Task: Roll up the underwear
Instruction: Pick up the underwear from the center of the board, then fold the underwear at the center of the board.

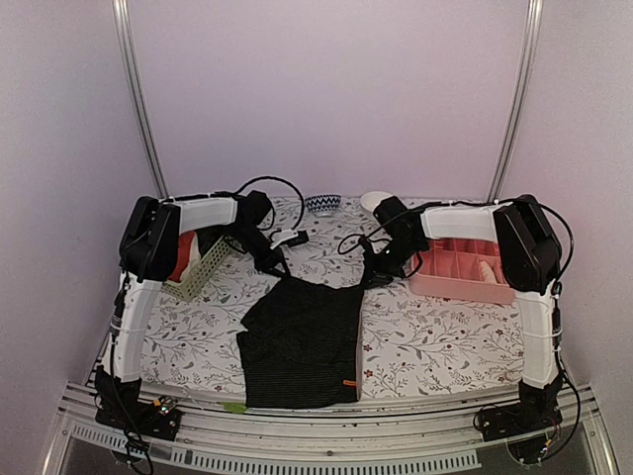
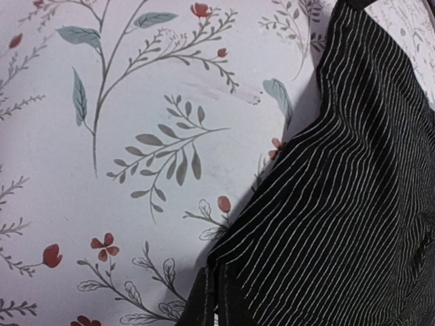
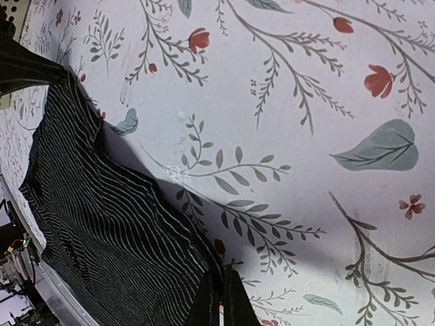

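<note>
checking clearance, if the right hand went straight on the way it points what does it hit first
The right hand is shut on a corner of the black underwear, so that cloth first, then likely the flowered table cover right behind it; depth is unclear.

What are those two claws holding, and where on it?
Both hold the black underwear. The left gripper pinches its far left corner and the right gripper pinches its far right corner.
</note>
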Available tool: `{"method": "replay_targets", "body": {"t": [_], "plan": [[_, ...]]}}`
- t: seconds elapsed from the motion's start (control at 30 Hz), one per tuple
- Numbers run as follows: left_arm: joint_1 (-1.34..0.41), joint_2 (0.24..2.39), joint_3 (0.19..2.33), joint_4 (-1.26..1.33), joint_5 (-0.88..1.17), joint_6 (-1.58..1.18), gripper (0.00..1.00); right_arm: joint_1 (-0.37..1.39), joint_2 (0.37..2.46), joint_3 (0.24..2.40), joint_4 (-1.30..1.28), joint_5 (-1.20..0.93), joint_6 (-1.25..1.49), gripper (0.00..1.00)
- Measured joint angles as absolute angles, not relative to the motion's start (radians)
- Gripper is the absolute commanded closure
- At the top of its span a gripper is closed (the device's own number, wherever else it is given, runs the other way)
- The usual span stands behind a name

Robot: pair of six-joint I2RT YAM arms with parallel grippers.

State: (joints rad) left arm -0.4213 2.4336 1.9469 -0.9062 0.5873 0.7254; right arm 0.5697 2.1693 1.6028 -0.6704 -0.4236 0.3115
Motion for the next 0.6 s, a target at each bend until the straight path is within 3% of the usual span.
{"method": "replay_targets", "body": {"t": [0.13, 0.37, 0.6], "plan": [[-0.405, 2.442, 1.994, -0.913, 0.567, 0.716, 1.0, 0.569, 2.17, 1.627, -0.673, -0.418, 0.294, 1.0], [-0.354, 2.48, 2.28, -0.926, 0.574, 0.711, 1.0, 0.568, 2.176, 1.744, -0.634, -0.391, 0.228, 1.0], [-0.348, 2.388, 2.077, -0.888, 0.594, 0.746, 1.0, 0.568, 2.175, 1.765, -0.533, -0.368, 0.086, 1.0]]}}
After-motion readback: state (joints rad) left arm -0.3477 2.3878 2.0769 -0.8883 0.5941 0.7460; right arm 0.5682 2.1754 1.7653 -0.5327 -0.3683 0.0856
